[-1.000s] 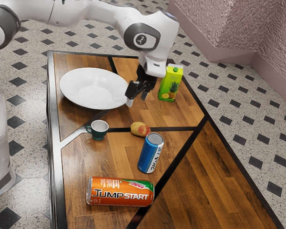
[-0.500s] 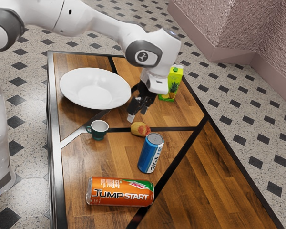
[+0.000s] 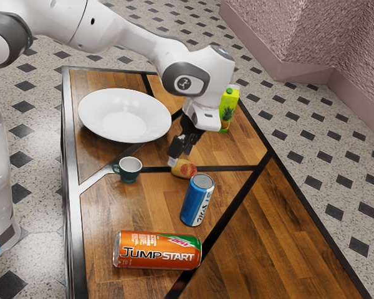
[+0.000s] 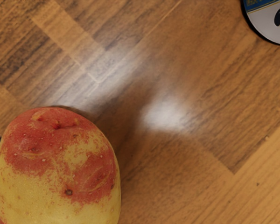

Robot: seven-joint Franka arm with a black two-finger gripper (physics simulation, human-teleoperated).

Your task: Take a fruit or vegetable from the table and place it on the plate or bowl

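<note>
**Exterior view, left to right.** A white plate (image 3: 121,115) lies flat on the far left part of the wooden table (image 3: 280,237). A green cup (image 3: 129,168) stands upright nearer the camera, close to the plate's rim but apart from it. An orange can (image 3: 157,250) lies on its side near the table's front edge.

The arm (image 3: 112,31) enters from the upper left and bends down over the middle of the table. The gripper (image 3: 179,157) hangs directly over the potato (image 3: 184,169), pointing down, with its fingers spread apart and nothing held between them. The fingertips are just above the potato's top, and it is unclear whether they touch it.

The potato rests on the table between the cup and the blue can (image 3: 197,199). The blue can stands upright just beside the potato, nearer the camera. A green-and-yellow carton (image 3: 227,107) stands upright beyond the hand, partly hidden by it.

**Wrist view.** The potato (image 4: 56,172), red over yellow, lies on the wood just under the hand. Part of the blue can (image 4: 270,18) shows, apart from the potato.
</note>
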